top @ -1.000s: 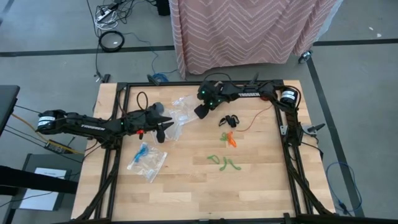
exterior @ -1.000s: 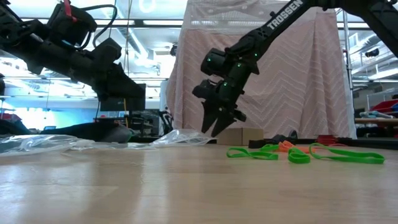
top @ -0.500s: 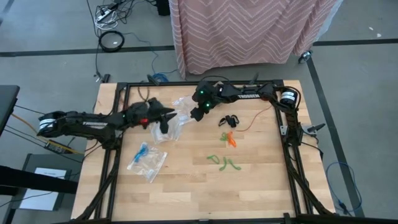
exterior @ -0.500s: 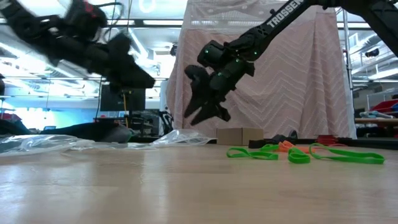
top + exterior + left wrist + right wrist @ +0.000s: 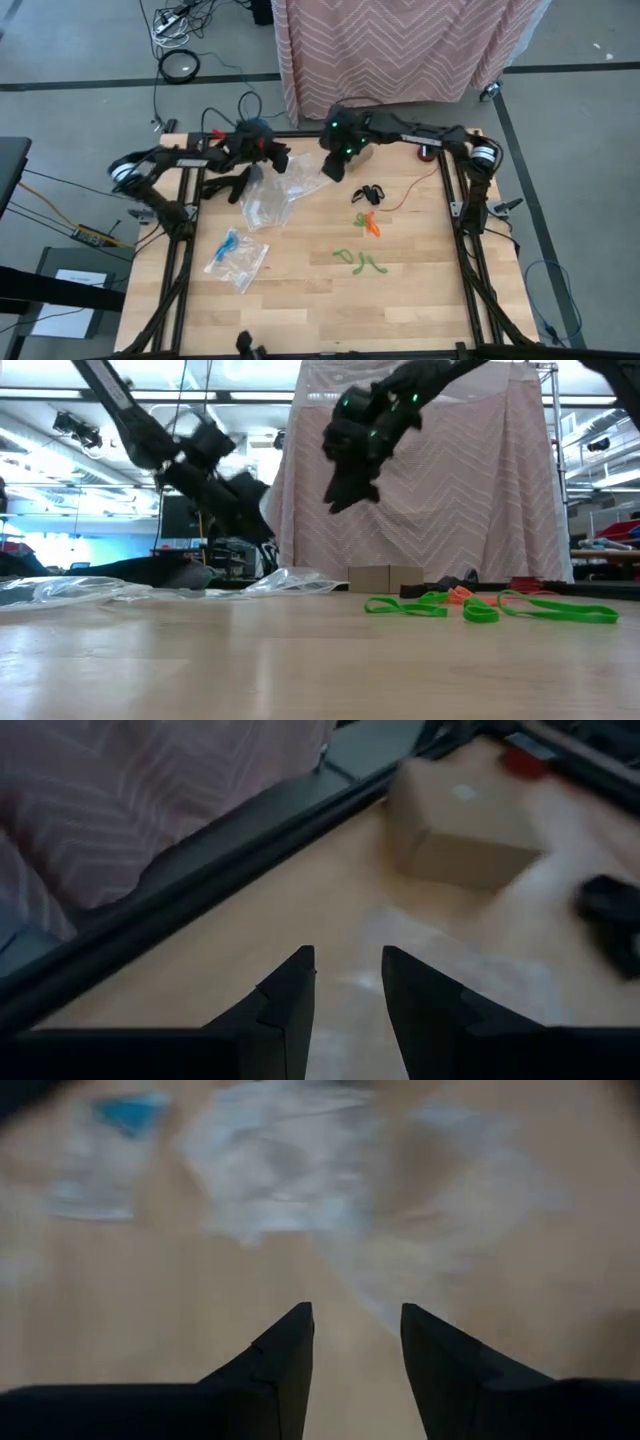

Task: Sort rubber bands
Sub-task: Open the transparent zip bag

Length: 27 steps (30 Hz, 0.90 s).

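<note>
You are seeing a clear bag (image 5: pixel 237 258) holding blue bands (image 5: pixel 229 243) at near left. Green (image 5: pixel 360 260), orange (image 5: pixel 369 224) and black rubber bands (image 5: pixel 370 192) are lying loose, right of both grippers. The left gripper (image 5: pixel 228 186) and right gripper (image 5: pixel 335 166) are hovering with jaws narrowly parted, holding nothing.

- The left gripper (image 5: pixel 347 982) has its two dark fingers (image 5: pixel 285 1010) apart, with nothing between them.
- A cardboard box (image 5: pixel 462 832) stands on the wooden table (image 5: pixel 250 935).
- Pink patterned cloth (image 5: pixel 130 790) hangs behind the black frame rail (image 5: pixel 240 835).
</note>
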Available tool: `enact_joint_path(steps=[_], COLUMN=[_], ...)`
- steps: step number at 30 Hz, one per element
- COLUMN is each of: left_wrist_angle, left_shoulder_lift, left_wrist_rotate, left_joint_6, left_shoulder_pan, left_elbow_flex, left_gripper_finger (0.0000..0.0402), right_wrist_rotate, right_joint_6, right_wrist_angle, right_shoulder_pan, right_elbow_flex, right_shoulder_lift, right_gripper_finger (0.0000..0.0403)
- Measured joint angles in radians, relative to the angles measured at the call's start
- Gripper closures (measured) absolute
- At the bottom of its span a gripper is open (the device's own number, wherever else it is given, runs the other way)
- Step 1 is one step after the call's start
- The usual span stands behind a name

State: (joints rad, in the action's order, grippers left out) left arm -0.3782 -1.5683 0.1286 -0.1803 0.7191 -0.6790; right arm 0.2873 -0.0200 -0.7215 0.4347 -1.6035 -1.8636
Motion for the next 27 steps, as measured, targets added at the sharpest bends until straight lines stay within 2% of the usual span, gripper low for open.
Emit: enact_joint_path(steps=[2,4,10,15,19,27], left_wrist_angle=[0.007,0.028,0.138,0.247,0.248,0.285], left_shoulder_lift=[-0.069,-0.135,-0.27,-0.305,-0.3,-0.301], left_wrist_rotate=[0.015,0.013,-0.055,0.073,0.153,0.151], left_joint_6=[0.017,0.041,0.013,-0.005,-0.014,-0.01], left_shoulder_pan=[0.02,0.023,0.019,0.0,-0.039,-0.124], left_elbow_flex=[-0.048,-0.099,-0.23,-0.258,-0.26,-0.258], left_gripper_finger=[0.0273,0.0273,0.0273,0.0273,0.0273,0.0273], right_wrist_rotate=[-0.094,-0.144,-0.156,-0.182,-0.248,-0.244], right_joint_6=[0.032,0.049,0.049,0.079,0.084,-0.052], right_wrist_angle=[-0.014,-0.016,-0.024,-0.141,-0.16,0.054], right_shoulder_pan=[-0.001,-0.004,-0.029,-0.055,-0.081,-0.135], right_elbow_flex=[0.0,0.0,0.0,0.006,0.118,0.395], right_shoulder_lift=[0.034,0.061,0.103,0.102,0.099,0.098], right_gripper_finger=[0.0261,0.0261,0.0261,0.0261,0.0261,0.0253])
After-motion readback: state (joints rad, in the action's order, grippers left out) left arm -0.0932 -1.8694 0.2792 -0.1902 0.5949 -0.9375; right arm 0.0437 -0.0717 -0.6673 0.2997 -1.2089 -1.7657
